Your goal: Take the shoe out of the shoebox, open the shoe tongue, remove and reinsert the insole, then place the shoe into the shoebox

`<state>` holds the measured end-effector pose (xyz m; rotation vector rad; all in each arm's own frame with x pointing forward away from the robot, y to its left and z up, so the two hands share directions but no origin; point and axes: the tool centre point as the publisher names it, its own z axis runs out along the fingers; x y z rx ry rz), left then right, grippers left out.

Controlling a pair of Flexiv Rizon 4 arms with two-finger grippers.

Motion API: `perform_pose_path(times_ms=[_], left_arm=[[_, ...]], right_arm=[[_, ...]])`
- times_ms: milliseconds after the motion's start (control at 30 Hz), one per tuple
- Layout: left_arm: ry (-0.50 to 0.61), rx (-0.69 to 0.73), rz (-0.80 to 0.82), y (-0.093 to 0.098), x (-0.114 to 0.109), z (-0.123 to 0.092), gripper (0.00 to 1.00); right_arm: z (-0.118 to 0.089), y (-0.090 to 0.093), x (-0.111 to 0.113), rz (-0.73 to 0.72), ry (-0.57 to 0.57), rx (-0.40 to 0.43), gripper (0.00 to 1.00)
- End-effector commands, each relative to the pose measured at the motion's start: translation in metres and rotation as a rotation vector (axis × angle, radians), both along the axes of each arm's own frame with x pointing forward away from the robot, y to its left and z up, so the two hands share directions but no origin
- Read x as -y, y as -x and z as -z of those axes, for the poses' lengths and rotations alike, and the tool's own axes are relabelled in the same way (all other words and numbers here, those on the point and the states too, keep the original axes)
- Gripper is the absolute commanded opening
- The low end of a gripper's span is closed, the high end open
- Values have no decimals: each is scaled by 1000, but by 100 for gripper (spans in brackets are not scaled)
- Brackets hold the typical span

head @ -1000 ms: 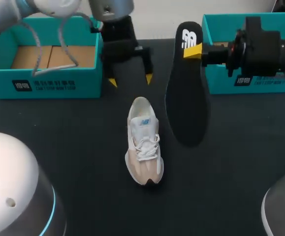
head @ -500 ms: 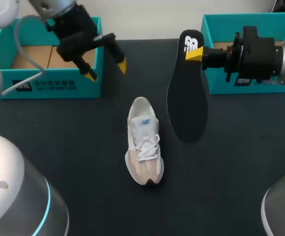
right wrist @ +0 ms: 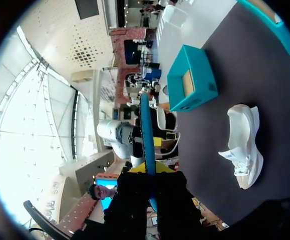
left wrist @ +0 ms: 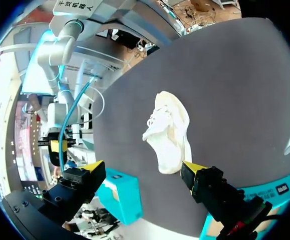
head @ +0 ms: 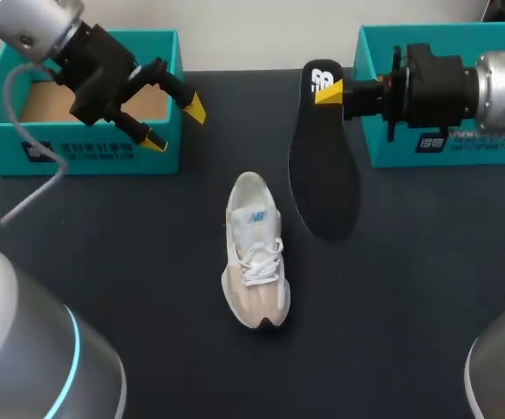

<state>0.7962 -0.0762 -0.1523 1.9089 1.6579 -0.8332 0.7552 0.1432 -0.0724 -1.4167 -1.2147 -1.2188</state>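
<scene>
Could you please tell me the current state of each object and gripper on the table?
White and beige sneaker: upright on its sole on the table, laced, outside both boxes.
Black foam insole: out of the sneaker, gripped at its heel end.
Left teal cardboard shoebox: open, no shoe inside.
Right teal cardboard box: open, inside mostly hidden.
Left gripper: open, empty.
Right gripper: shut on the insole.

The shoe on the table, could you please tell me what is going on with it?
The right tool is shut on the black insole at its heel end, holding it up beside the white shoe, which lies on the table without it. The left tool is open and empty, by the left shoebox's front corner.
</scene>
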Motion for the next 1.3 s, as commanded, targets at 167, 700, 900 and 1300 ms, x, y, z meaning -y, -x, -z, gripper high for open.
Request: perform_pose_path(times_ms=[167, 700, 900, 1300], left_arm=[[101, -18, 5, 6, -1, 7, 100], [486, 32, -80, 27, 21, 13, 100], [560, 33, -113, 29, 28, 7, 100], [687, 29, -113, 38, 54, -6, 100]], right_arm=[[15, -10, -14, 29, -28, -51, 0], [37, -32, -40, 102, -73, -170, 0], [45, -33, -45, 136, -44, -222, 0], [55, -49, -63, 114, -43, -276, 0]])
